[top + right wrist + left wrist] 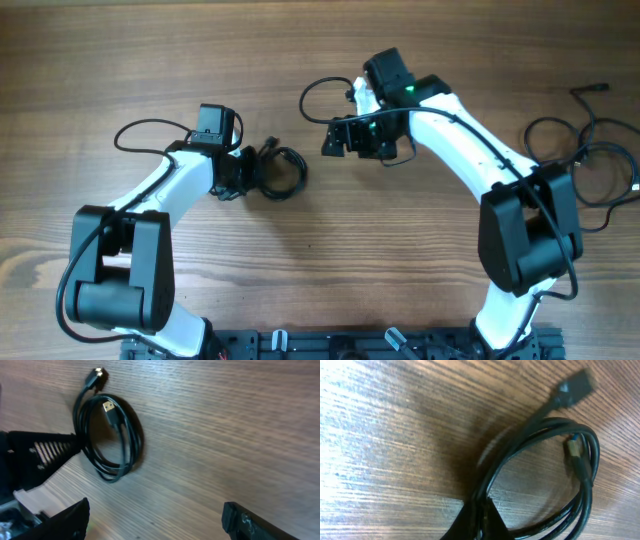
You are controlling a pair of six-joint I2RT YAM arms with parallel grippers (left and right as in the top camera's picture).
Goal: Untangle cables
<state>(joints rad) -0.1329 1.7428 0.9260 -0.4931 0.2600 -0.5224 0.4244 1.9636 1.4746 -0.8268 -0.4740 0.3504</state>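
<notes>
Every view is filled by a brown wood-grain table (150, 60), and a pale sheen of light is cast across it toward ten o'clock in the left wrist view.

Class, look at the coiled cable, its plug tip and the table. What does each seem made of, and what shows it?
The coiled cable: black rubbery plastic, slight sheen. The plug tip: likely metal, brassy glint. The table: wood or wood-look laminate, streaky grain, satin.

A brown wooden table (320, 290) with streaky grain.
</notes>
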